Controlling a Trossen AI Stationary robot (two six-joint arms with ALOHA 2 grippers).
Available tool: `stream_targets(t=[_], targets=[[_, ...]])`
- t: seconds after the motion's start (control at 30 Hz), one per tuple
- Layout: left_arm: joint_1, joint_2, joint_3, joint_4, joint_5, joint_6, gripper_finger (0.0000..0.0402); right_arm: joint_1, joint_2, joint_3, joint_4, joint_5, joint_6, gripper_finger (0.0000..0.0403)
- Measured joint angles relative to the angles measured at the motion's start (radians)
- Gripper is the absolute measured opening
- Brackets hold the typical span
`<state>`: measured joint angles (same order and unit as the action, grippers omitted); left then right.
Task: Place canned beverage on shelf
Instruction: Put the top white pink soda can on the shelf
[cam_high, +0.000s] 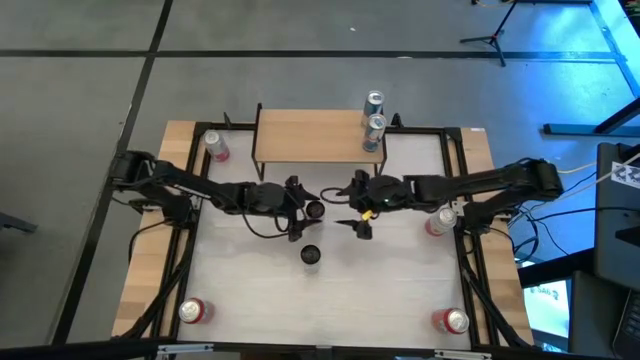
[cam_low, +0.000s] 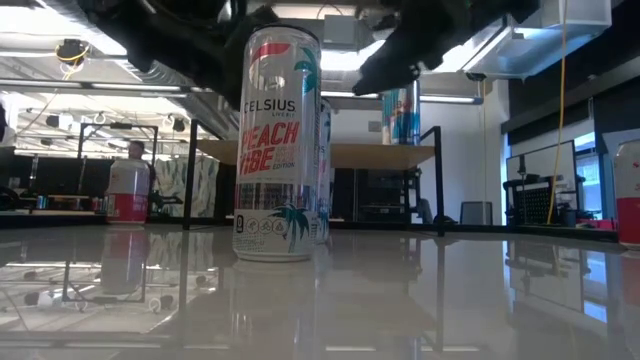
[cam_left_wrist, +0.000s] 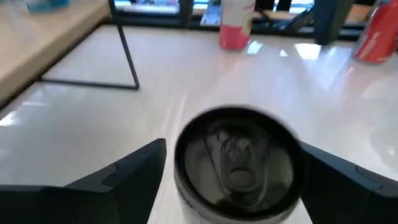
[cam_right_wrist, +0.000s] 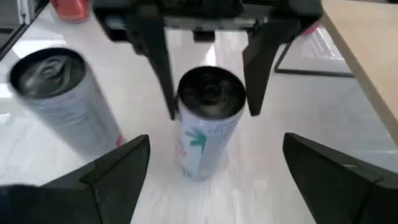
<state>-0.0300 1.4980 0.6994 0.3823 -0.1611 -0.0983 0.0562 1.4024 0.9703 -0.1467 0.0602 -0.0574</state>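
Observation:
Two pale canned beverages stand upright on the white table. One can (cam_high: 314, 210) is at the centre, and a second can (cam_high: 311, 256) stands nearer the front edge. My left gripper (cam_high: 306, 207) is open. Its fingers stand on either side of the centre can's top (cam_left_wrist: 233, 155), with narrow gaps showing. My right gripper (cam_high: 342, 208) is open too. It hovers to the right of that can (cam_right_wrist: 208, 118) and above it, with nothing between its fingers. The light-wood shelf (cam_high: 305, 135) stands at the far edge. Two blue cans (cam_high: 375, 130) stand on its right end.
Red cans stand near the table's corners: far left (cam_high: 217, 147), right (cam_high: 440, 220), near left (cam_high: 193, 311) and near right (cam_high: 452, 320). The shelf's thin black legs (cam_left_wrist: 127, 59) stand just beyond the centre can. The near can (cam_right_wrist: 56, 93) is close beside both grippers.

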Motion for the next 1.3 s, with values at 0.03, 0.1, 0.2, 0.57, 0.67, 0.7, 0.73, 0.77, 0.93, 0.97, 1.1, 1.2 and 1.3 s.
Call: stream_targets(t=[0.03,0.1,0.2,0.57,0.67,0.7,0.73,0.77,0.93,0.97,1.1,1.2,1.3], targets=[[0.002,0.008,0.000,0.003,0.000,0.001,0.0318,0.004,-0.017,0.000,-0.026,0.011,0.000,0.0363],[0.005,0.021,0.000,0.025,0.004,0.003,0.0313,0.016,-0.043,0.000,-0.039,0.034,0.000,0.0363],[0.005,0.026,0.000,0.031,0.021,0.028,0.0285,0.032,-0.068,0.000,-0.052,0.064,0.000,0.0363],[0.002,0.018,0.084,-0.042,0.009,0.116,0.0231,0.082,-0.130,-0.001,-0.063,0.069,-0.026,0.0363],[0.009,0.008,0.185,-0.137,0.008,0.149,0.0231,0.113,-0.180,-0.001,-0.086,0.068,-0.026,0.0363],[0.012,0.007,0.232,-0.187,0.008,0.163,0.0231,0.125,-0.194,-0.001,-0.091,0.069,-0.026,0.0363],[0.016,0.006,0.280,-0.249,0.008,0.182,0.0231,0.137,-0.208,-0.001,-0.095,0.068,-0.026,0.0363],[0.021,0.006,0.328,-0.308,0.007,0.199,0.0231,0.150,-0.217,-0.001,-0.102,0.070,-0.026,0.0363],[0.069,0.006,0.550,-0.519,0.010,0.287,0.0232,0.210,-0.231,-0.001,-0.100,0.127,-0.023,0.0363],[0.086,0.006,0.595,-0.562,0.010,0.300,0.0234,0.218,-0.231,-0.004,-0.097,0.141,-0.022,0.0363],[0.176,0.006,0.745,-0.687,0.048,0.359,0.0236,0.226,-0.231,-0.051,-0.051,0.184,-0.018,0.0363],[0.267,0.005,0.803,-0.698,0.165,0.381,0.0237,0.225,-0.237,-0.094,-0.027,0.224,-0.008,0.0363],[0.366,0.017,0.853,-0.691,0.306,0.383,0.0238,0.225,-0.242,-0.124,-0.020,0.293,0.004,0.0363]])
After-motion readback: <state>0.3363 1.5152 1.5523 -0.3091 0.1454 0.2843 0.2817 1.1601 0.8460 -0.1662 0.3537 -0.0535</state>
